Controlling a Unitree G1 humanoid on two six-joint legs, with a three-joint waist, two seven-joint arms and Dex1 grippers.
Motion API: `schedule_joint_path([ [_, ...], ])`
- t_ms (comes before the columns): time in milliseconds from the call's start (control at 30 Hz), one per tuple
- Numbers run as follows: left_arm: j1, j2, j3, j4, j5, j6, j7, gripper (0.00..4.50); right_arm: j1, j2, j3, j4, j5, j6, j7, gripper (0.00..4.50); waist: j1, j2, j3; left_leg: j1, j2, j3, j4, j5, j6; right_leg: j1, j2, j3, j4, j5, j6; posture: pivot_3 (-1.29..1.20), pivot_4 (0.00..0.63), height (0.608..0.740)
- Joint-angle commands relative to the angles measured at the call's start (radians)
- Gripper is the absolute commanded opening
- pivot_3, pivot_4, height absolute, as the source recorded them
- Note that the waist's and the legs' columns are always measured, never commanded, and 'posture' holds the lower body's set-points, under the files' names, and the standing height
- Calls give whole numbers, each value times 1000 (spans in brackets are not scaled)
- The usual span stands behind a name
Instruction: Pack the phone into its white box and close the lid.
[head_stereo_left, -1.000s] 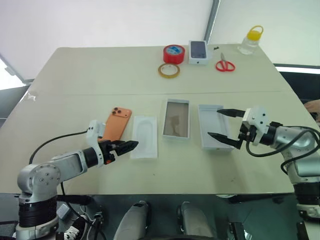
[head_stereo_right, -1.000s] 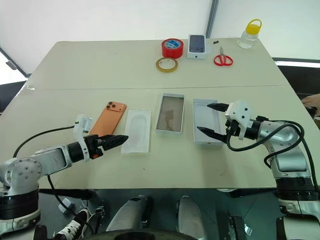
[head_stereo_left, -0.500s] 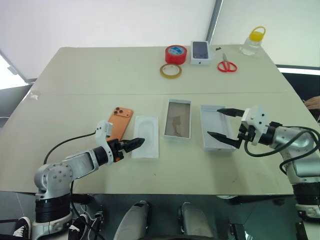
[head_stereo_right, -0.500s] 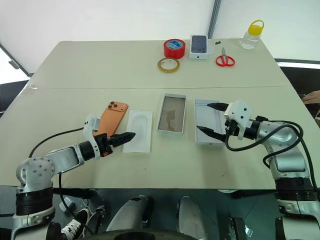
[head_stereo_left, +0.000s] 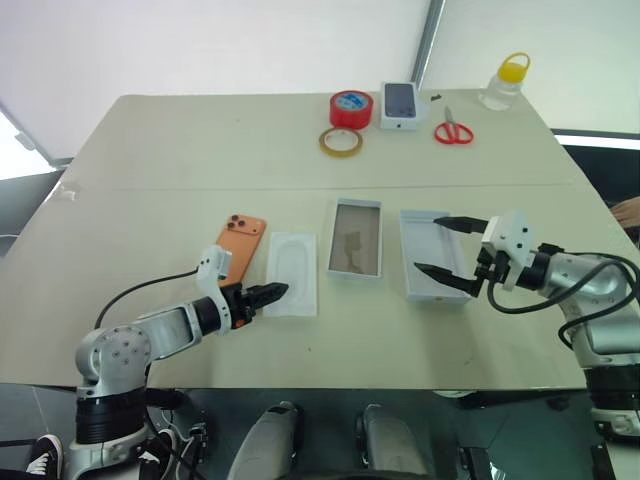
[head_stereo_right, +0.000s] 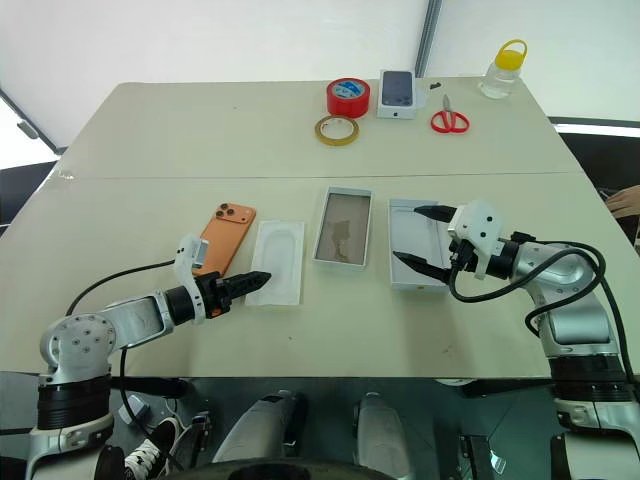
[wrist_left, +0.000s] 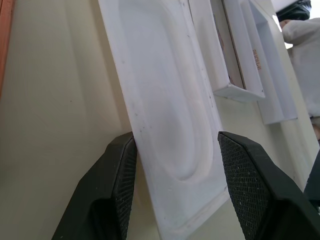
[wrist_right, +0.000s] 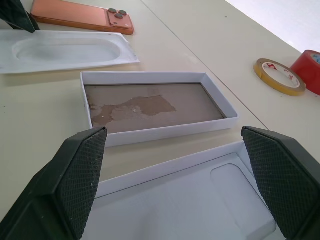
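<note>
The orange phone (head_stereo_left: 240, 247) lies camera side up at the left of the table. Beside it lies a white moulded tray (head_stereo_left: 291, 273). My left gripper (head_stereo_left: 272, 293) is at that tray's near left corner. Its fingers (wrist_left: 122, 170) are partly closed with the tray's end (wrist_left: 170, 125) between them, and a gap still shows. The white box (head_stereo_left: 355, 238) with a brown floor sits empty in the middle. A second shallow white box part (head_stereo_left: 432, 268) lies to its right. My right gripper (head_stereo_left: 430, 246) hangs wide open over it, holding nothing.
At the far edge sit a red tape roll (head_stereo_left: 350, 107), a yellow tape ring (head_stereo_left: 341, 141), a small carton with a phone picture (head_stereo_left: 400, 104), red scissors (head_stereo_left: 453, 131) and a yellow-capped bottle (head_stereo_left: 502, 82). A person's hand (head_stereo_left: 628, 210) shows at the right edge.
My left gripper has edged right onto the tray's near corner and its fingers have drawn closer together. The right arm has kept still.
</note>
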Motion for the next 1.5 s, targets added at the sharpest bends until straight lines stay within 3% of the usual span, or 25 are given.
schedule_joint_path([
  [33,13,-5,-7,10,-4,31,9,794,-17,5,3,-28,-10,-27,-8,4500,-1,0,0,0,0,0,0,0,0,0,0,0,0,0,0,0,150,740],
  [100,10,-8,-1,13,0,33,19,64,-17,6,10,-31,-14,-30,-10,4500,0,0,0,0,0,0,0,0,0,0,0,0,0,0,0,0,150,740],
  [500,-60,-43,143,91,-139,66,90,64,-53,82,128,-78,-46,9,-24,4500,-4,-1,1,0,0,0,0,0,0,-1,1,0,0,0,0,0,150,740],
  [800,-117,86,151,108,-126,53,15,64,-197,220,307,0,-178,70,-87,4500,-4,-1,1,-1,0,-1,-1,4,-6,-2,1,0,0,0,0,0,150,740],
  [1100,-146,133,168,117,-139,43,-5,64,-263,257,395,98,-262,120,-79,4500,-5,-2,1,-1,0,-1,-1,4,-7,-3,1,0,1,0,0,0,150,740],
  [1200,-149,127,165,110,-126,27,6,0,-263,237,416,107,-269,132,-26,3702,-6,-2,1,-1,0,-1,-2,4,-7,-3,1,0,1,0,0,0,150,740],
  [1300,-156,124,167,108,-125,16,17,0,-258,239,411,102,-264,130,-12,2322,-6,-2,1,-1,0,-1,-2,4,-7,-3,1,0,1,0,0,0,150,740],
  [1433,-179,120,161,109,-129,12,34,0,-243,243,425,84,-279,127,-8,156,-5,-2,1,-1,0,-1,-2,4,-7,-3,1,0,1,0,0,0,150,740],
  [1500,-196,114,157,108,-129,13,49,0,-235,253,434,69,-282,134,-9,61,-5,-2,1,-1,0,-1,-2,4,-7,-3,1,0,1,0,0,0,150,740],
])
